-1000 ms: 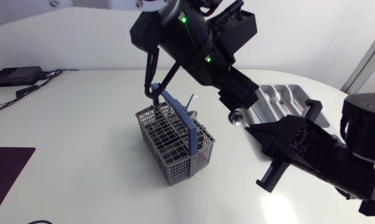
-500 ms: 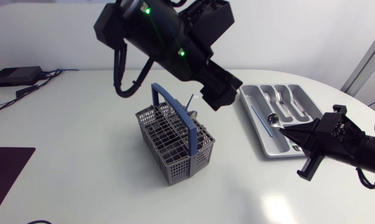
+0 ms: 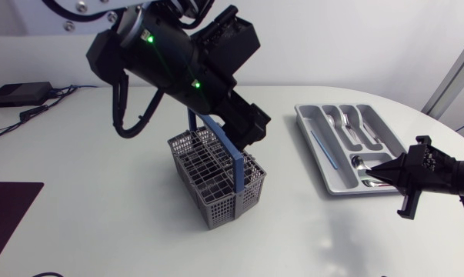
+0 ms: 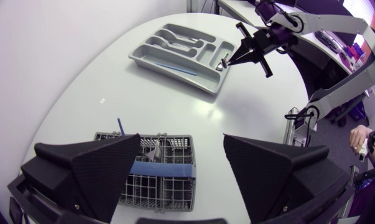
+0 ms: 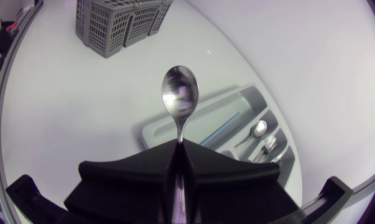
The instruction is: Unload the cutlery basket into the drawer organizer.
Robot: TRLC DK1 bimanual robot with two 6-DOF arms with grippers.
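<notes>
Starting with the basket: parked in the middle of the table, blue handle up, not emptied yet. Can make out a thin blue stick poking up at one corner and at least one metal piece lying inside, maybe more hidden under the handle.

Moving out to the organizer: over on the right side, well apart from the basket, partly filled. Counting one blue stick in the long slot, plus seemingly three metal pieces in the slots beside it, forks and a spoon as far as can be told.

Then one spoon in transit, clamped by its handle in the right pincer, bowl pointing forward, hovering over the near end of the organizer, not dropped in.

Left pincer spread wide, gripping nothing, hanging right above the basket.

Guessing a bit past halfway: about four in the tray, one mid-air, two or so to go.

Tally: one basket, one organizer, one carried spoon, two blue sticks, two pincers.
</notes>
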